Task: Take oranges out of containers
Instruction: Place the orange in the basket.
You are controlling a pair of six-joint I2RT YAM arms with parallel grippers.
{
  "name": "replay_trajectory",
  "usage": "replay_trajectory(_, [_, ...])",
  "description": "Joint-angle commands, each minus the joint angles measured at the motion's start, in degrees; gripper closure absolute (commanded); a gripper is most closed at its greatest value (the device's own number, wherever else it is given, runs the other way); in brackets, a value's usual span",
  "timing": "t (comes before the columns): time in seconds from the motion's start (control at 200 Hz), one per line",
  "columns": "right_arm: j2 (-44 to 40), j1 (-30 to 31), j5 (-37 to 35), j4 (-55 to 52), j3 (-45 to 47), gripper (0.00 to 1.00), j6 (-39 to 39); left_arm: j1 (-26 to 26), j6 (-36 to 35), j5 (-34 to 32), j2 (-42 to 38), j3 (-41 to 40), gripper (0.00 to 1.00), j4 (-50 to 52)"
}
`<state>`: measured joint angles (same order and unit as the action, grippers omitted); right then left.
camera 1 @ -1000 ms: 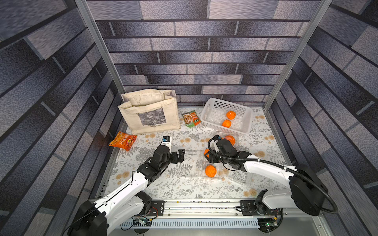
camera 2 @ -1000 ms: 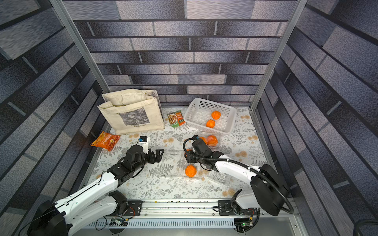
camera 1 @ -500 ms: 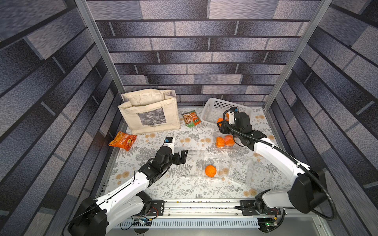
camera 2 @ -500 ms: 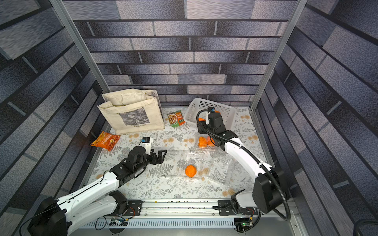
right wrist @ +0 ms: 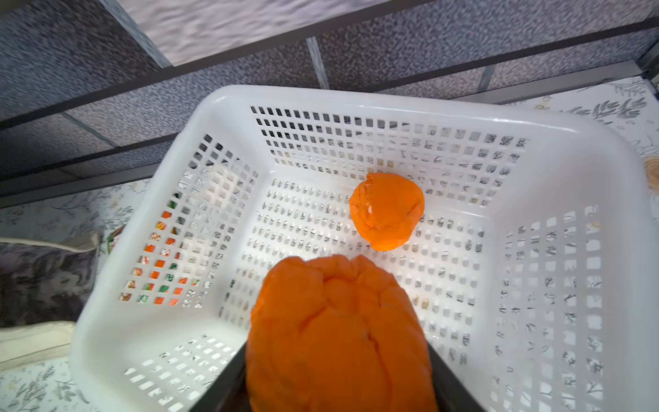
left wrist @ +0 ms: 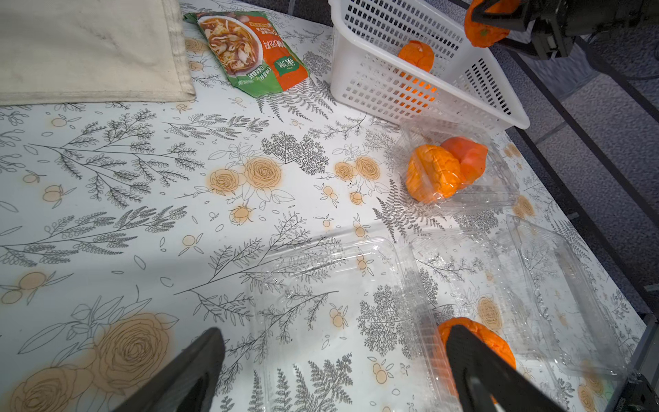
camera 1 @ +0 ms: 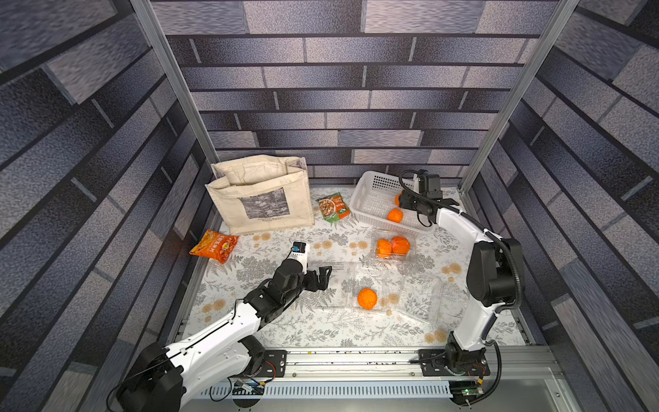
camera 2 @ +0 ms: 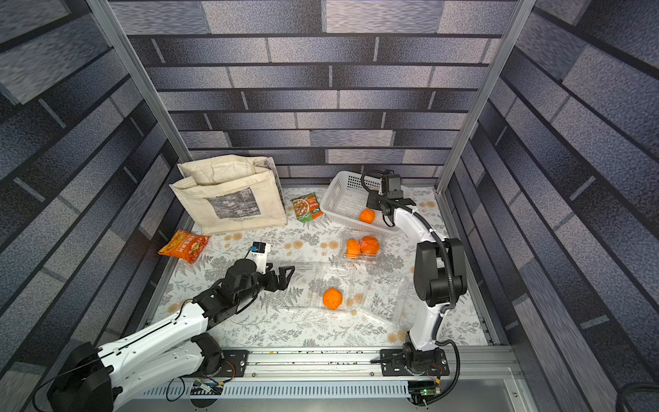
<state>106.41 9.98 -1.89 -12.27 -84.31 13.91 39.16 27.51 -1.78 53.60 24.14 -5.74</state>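
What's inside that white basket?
Two oranges lie on the basket floor. The right gripper holds a third orange over it, hiding the floor beneath; whether more fruit sits there cannot be seen.

Seen from mid-table in a top view: tote [camera 1: 260, 199] at 10 o'clock, soup packet [camera 1: 333, 207] at 12, basket [camera 1: 374, 192] at 1, snack packet [camera 1: 214, 245] at 9. Two oranges lie in the basket. A third orange [right wrist: 338, 321] hangs above it in the right gripper [right wrist: 337, 360]. A container [camera 1: 410, 257] at 2 o'clock holds two oranges [camera 1: 399, 245]. An open container [camera 1: 371, 276] at 5 holds a lone orange [camera 1: 367, 298]. Another open container [camera 1: 422, 299] lies at 4.
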Motion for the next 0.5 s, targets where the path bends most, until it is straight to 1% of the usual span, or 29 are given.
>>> replay_trajectory(0.0, [-1.31, 0.35, 1.37, -1.21, -3.23, 0.31, -3.81, 0.66, -0.52, -0.87, -1.21, -0.50, 0.00, -0.69])
replay_trajectory(0.07, [-2.82, 0.39, 2.24, -1.09, -2.60, 0.25, -4.43, 0.74, -0.62, -1.12, -1.13, -0.56, 0.00, -0.83])
replay_trajectory(0.285, [-7.22, 0.32, 2.66, -5.35, -2.02, 0.24, -5.89, 0.75, -0.62, -1.01, 0.44, -0.08, 0.00, -1.95])
replay_trajectory(0.351, [-9.37, 0.31, 5.86, -5.88, -0.59, 0.25, -5.67, 0.85, -0.68, -0.62, 0.96, 0.22, 0.00, -2.17])
replay_trajectory(0.436, [-13.51, 0.64, 12.48, -4.34, 4.60, 0.27, -2.96, 0.94, -0.45, -0.58, 1.35, 0.14, 0.00, -2.65])
replay_trajectory(0.496, [-16.86, 1.61, 14.79, -4.19, 9.15, 0.27, -1.89, 0.96, -0.27, -0.87, 1.48, 0.12, 0.00, -2.95])
